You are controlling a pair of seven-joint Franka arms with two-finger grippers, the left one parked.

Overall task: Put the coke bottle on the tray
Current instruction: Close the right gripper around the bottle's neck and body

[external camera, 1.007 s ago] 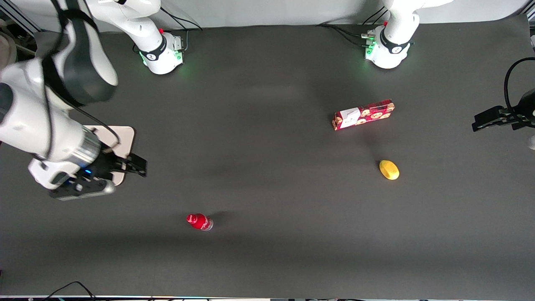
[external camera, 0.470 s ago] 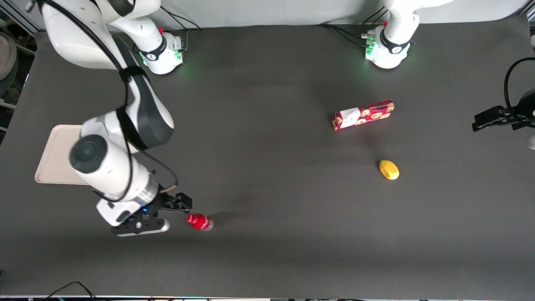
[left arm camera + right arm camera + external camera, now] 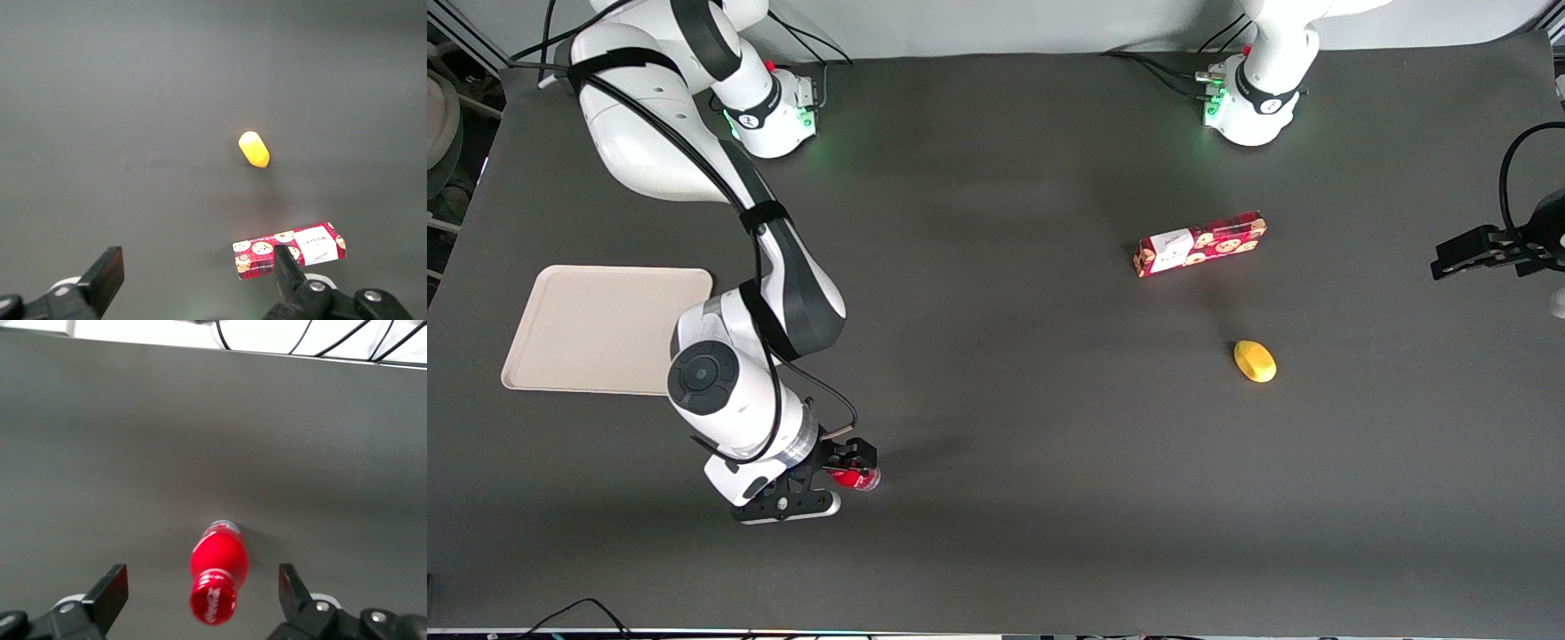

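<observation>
The coke bottle point(image 3: 859, 478) stands upright on the dark table, near the front camera; its red cap and red body point(image 3: 219, 573) show from above in the right wrist view. My gripper point(image 3: 852, 464) hangs directly over it, open, with a black finger point(image 3: 110, 595) on each side of the bottle and clear gaps to both. Nothing is held. The beige tray point(image 3: 596, 329) lies flat toward the working arm's end of the table, farther from the front camera than the bottle, with the arm's elbow partly over its corner.
A red cookie box point(image 3: 1199, 244) and a yellow lemon-like object point(image 3: 1254, 361) lie toward the parked arm's end of the table; both also show as box point(image 3: 288, 249) and yellow object point(image 3: 253, 149). Cables run along the table's front edge point(image 3: 267, 340).
The arm swung from over the tray toward the front camera and came down over the bottle. The tray is now mostly uncovered. The bottle has not moved.
</observation>
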